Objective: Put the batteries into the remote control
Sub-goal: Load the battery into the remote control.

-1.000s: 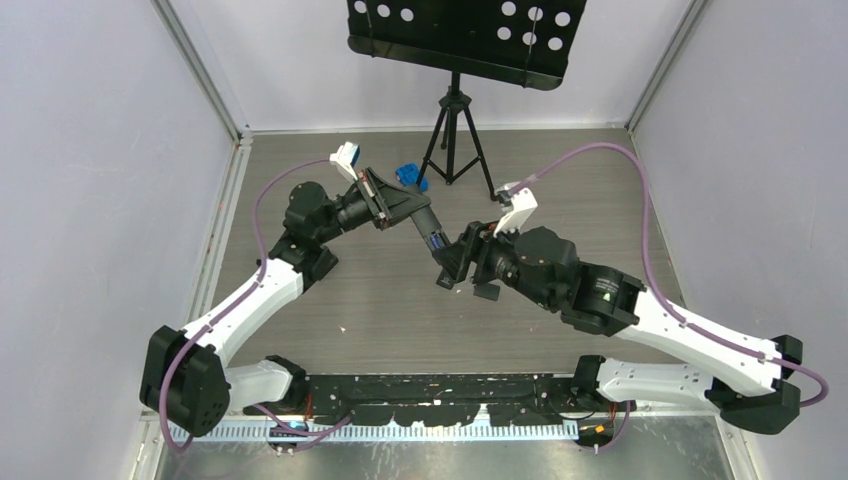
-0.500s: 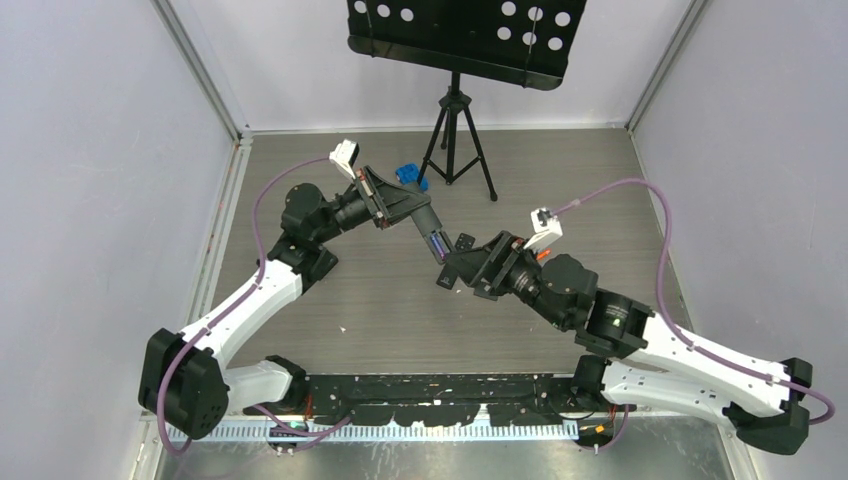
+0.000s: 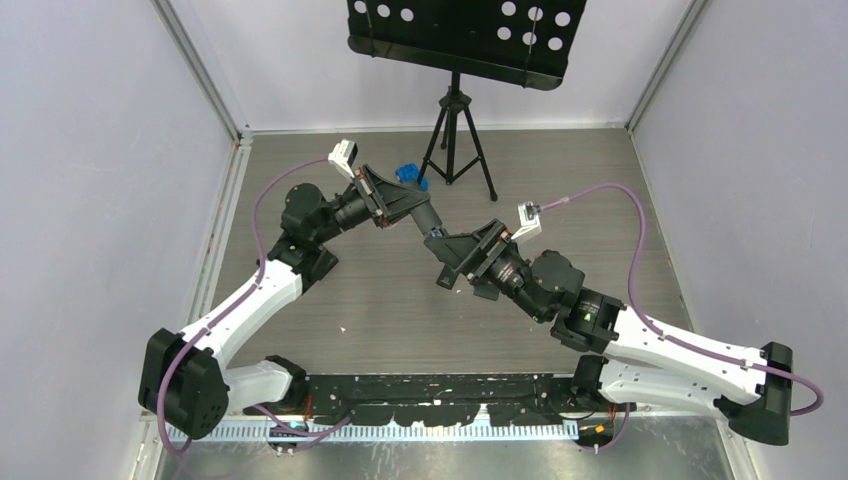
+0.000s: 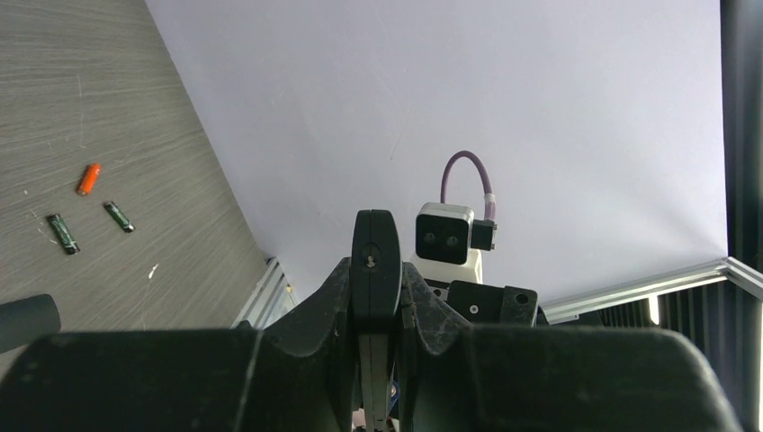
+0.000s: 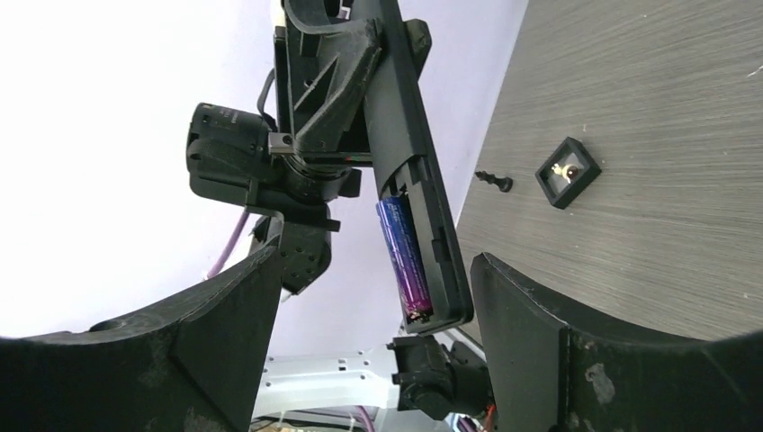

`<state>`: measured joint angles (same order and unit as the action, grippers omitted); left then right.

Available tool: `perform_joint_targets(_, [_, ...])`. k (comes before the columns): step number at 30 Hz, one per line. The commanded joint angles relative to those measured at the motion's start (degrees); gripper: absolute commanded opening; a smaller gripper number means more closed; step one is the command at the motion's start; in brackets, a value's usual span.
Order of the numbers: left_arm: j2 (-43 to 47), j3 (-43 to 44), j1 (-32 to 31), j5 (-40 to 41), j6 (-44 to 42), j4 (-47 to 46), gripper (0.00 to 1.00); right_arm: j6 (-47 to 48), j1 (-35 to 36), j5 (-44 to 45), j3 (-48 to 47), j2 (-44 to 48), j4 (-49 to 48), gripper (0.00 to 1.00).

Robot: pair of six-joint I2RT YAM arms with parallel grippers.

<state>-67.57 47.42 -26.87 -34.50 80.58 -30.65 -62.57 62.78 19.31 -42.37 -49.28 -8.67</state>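
Well, my left claw (image 3: pixel 415 215) pinches the rigid, light remote control (image 5: pixel 409 135) mid-body, right claw (image 3: pixel 450 265) gaping wide near its probably slick purple battery (image 5: pixel 403 256).

Remote (image 5: pixel 409 135): matte blk. Battery in it (image 5: pixel 402 256): blue fading to purple. Table (image 4: pixel 54 90): grey, wood-grain streaks. On it: orange battery (image 4: pixel 87 178), two dk green batteries (image 4: pixel 63 233) (image 4: pixel 118 216). Arms (image 3: pixel 245 305): white + blk; cables (image 4: pixel 466 156) purple. Walls (image 4: pixel 450 81): pale lilac.

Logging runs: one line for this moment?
left jaws: shut on remote control | right jaws: open | purple battery: in compartment | orange battery: on table
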Motion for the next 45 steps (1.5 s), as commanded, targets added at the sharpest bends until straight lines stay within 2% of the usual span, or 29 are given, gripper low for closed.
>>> perform_joint_targets(1, [1.4,1.1,0.0,0.4,0.4,-4.2,0.0,-2.6,-0.1,3.6,-1.1,-0.9,-5.5,0.81])
perform_joint_targets(5, [1.5,0.8,0.0,0.5,0.4,-4.5,0.0,-4.0,-0.1,6.6,-1.5,-2.2,-6.3,0.77])
perform_joint_targets(9, [1.3,0.4,0.0,0.4,0.6,-4.8,0.0,-3.8,-0.2,6.5,-3.4,-4.0,-5.7,0.67])
perform_joint_targets(15, [1.2,0.0,0.0,0.2,1.0,-5.6,0.0,-5.2,-0.6,6.6,-2.8,-4.2,-6.8,0.59])
perform_joint_targets(22, [1.3,-0.2,0.0,0.2,1.3,-6.0,0.0,-5.8,-1.5,6.2,-2.1,-3.0,-7.3,0.6])
perform_joint_targets(25, [1.3,-0.3,0.0,0.2,1.5,-6.1,0.0,-6.7,-1.8,5.9,-1.7,-3.1,-7.2,0.57])
perform_joint_targets(37, [1.1,0.2,0.0,0.5,4.2,-7.0,0.0,-5.1,-2.4,3.5,0.4,-3.1,-7.4,0.2])
perform_joint_targets(41, [1.2,1.0,0.0,0.6,5.1,-6.9,0.0,-3.9,-2.4,2.5,1.9,-3.2,-8.2,0.11])
perform_joint_targets(43, [1.3,1.2,0.0,0.6,4.8,-6.7,0.0,-3.7,-2.5,2.2,2.0,-3.3,-8.1,0.13])
perform_joint_targets(44, [1.3,1.2,0.0,0.6,4.6,-6.4,0.0,-3.6,-2.5,2.0,1.8,-3.4,-7.9,0.19])
perform_joint_targets(45, [1.2,1.2,0.0,0.5,4.1,-6.2,0.0,-3.5,-2.6,1.9,1.6,-3.3,-7.7,0.29])
